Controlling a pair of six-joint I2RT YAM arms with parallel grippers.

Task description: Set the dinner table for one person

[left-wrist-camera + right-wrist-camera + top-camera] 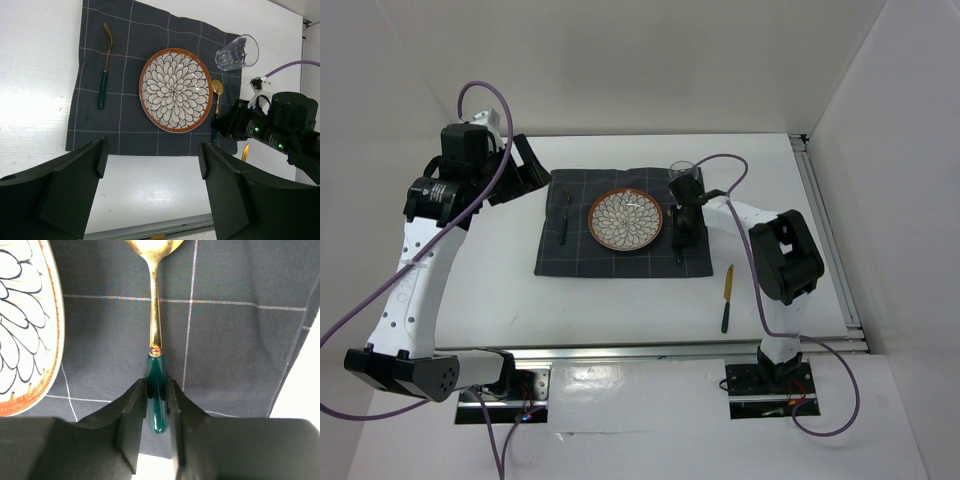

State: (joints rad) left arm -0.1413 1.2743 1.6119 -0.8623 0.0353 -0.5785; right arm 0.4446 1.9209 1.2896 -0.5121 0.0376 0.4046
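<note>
1. Top external view: the white counter (620,310) lay flat across the floor of the white-walled enclosure and carried every item. The plate (626,220) sat on its far half, roughly midway across.
2. A dark grey grid-lined mat (560,255) lay under the plate and reached out past it on every side, further on the left than on the right.
3. The plate was round, with a brown-orange rim and a white petal pattern, and it rested flat on the mat.
4. Left of the plate a fork (563,215) with a gold head and a green handle lay on the mat, apart from the rim, with its tines pointing away from the arm bases.
5. Just right of the plate a spoon (156,340) lay on the mat, with its gold bowl on the far side and its green handle on the near side.
6. The right hand (158,400) was clenched on the spoon's green handle, one finger pressed against each side of it.
7. Beyond the plate and to its right, a clear glass (681,168) stood at the mat's far corner.
8. Nearer than the plate and further right, a knife (727,298) lay on the bare counter, off the mat, with its gold blade on the far side.
9. The left hand (152,150) was released, its fingers spread wide. It hung in the air beyond the plate and well to its left.
</note>
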